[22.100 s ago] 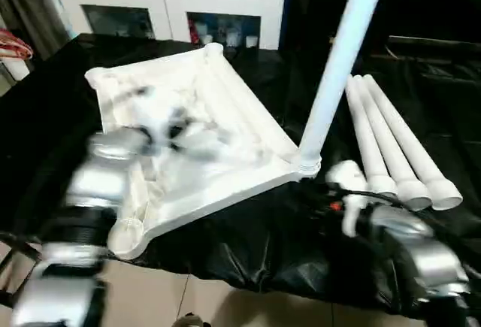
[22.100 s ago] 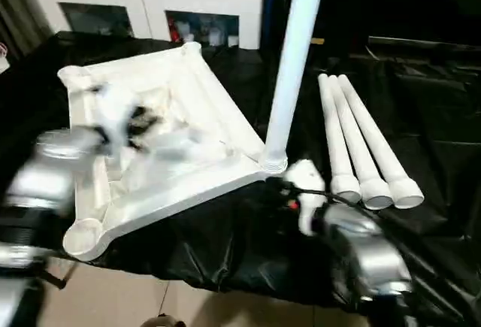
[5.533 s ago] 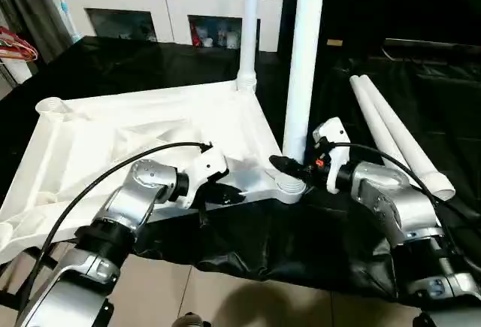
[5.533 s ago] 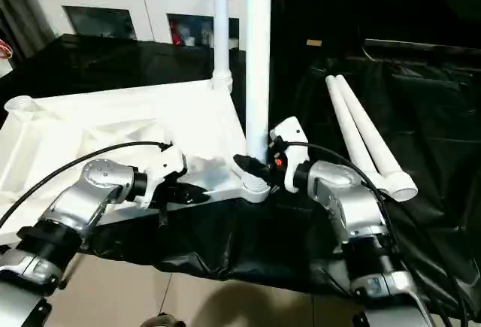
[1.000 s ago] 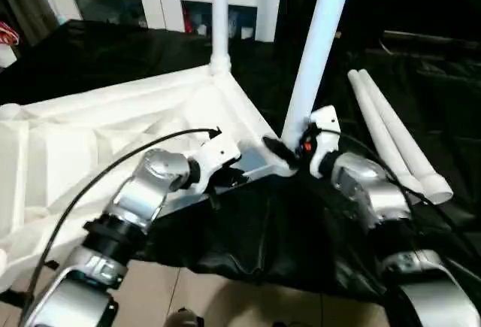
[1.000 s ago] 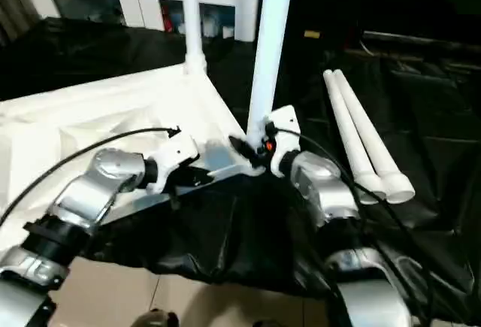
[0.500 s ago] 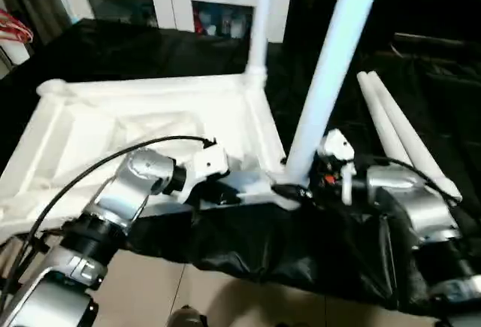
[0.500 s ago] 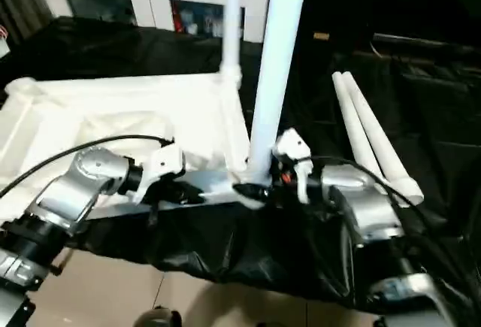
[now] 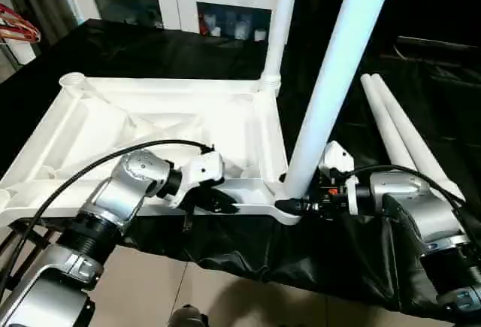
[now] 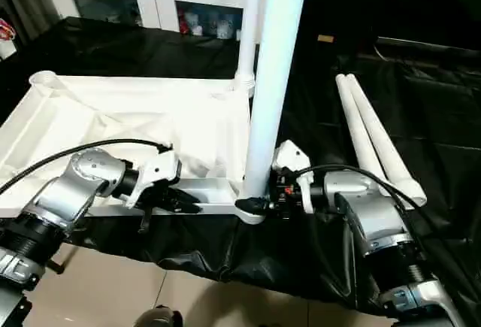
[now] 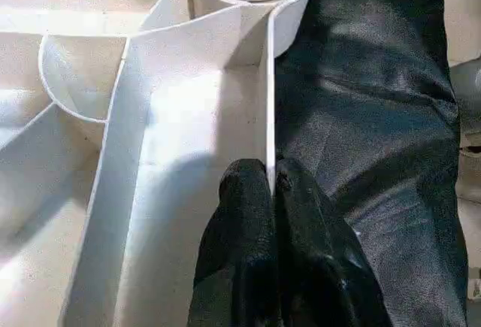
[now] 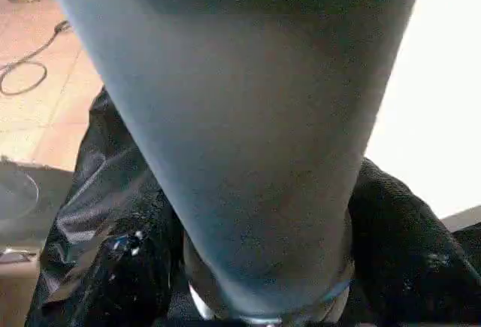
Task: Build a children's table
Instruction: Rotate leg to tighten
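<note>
step: seating near-right leg point(image 9: 331, 86) | left pincer point(image 11: 269, 184) pinched shut on tabletop rim point(image 11: 264, 101) | right pincer point(image 10: 263, 205) closed round leg base; twist straight, keep rim steady

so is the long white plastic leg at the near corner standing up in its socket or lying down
Standing up: the long white plastic leg rises from the near corner socket of the white tabletop.
</note>
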Motion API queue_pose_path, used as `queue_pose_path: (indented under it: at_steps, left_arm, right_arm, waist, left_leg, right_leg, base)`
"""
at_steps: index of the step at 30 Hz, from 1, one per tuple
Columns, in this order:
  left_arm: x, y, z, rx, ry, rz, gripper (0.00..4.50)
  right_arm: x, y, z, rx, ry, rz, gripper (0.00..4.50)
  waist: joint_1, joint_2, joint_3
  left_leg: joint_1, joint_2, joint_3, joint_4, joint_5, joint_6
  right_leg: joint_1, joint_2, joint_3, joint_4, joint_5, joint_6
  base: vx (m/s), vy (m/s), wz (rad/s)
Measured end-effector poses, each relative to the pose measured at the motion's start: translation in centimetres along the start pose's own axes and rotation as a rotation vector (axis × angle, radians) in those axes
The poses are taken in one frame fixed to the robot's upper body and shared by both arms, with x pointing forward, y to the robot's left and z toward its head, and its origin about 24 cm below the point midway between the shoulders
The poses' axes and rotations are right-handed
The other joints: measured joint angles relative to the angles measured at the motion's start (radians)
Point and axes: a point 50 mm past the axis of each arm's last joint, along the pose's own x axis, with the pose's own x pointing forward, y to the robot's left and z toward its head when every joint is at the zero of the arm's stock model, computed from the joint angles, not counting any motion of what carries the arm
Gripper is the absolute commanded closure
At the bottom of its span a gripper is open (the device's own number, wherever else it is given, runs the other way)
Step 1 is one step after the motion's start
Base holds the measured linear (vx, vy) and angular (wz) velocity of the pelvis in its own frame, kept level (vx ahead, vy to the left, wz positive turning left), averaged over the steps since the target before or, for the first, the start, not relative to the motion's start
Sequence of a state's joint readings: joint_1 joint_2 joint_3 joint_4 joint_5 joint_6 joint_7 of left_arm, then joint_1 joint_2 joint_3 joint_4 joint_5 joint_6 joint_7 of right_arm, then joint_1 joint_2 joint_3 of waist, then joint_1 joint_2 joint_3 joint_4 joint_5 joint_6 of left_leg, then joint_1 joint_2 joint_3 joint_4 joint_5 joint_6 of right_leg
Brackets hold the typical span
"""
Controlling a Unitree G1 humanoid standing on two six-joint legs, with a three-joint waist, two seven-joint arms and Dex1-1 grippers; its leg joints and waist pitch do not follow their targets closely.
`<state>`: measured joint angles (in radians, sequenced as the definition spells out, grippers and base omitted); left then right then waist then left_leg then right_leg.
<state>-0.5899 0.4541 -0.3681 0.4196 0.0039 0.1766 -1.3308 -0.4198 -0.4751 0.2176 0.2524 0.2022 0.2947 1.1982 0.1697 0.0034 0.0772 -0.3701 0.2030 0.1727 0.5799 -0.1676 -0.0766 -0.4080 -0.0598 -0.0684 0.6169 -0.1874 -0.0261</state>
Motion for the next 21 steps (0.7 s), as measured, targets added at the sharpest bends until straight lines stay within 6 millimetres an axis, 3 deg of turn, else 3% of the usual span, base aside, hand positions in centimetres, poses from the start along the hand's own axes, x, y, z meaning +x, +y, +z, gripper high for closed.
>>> queue_pose_path:
  at_steps: [10,21]
  left_arm:
    - [0.3,0.1,-0.4,-0.02,0.001,0.018,4.5]
    - [2.7,1.3,0.0,-0.126,-0.057,0.247,4.5]
  right_arm:
    - [0.6,0.3,-0.8,0.045,-0.041,-0.048,1.79]
    - [2.3,-2.5,-2.0,0.271,-0.213,-0.466,1.81]
  waist:
    - [0.001,0.001,-0.002]
    - [-0.026,0.002,-0.005]
  left_leg:
    - [0.003,0.0,-0.001,0.006,0.0,0.0]
    - [0.015,0.0,-0.001,0.009,0.0,0.0]
  right_leg:
    - [0.004,0.0,0.0,0.004,0.0,0.0]
    - [0.012,-0.001,0.001,0.006,0.0,0.002]
  base:
    - [0.0,0.0,0.0]
    - [0.0,0.0,0.0]
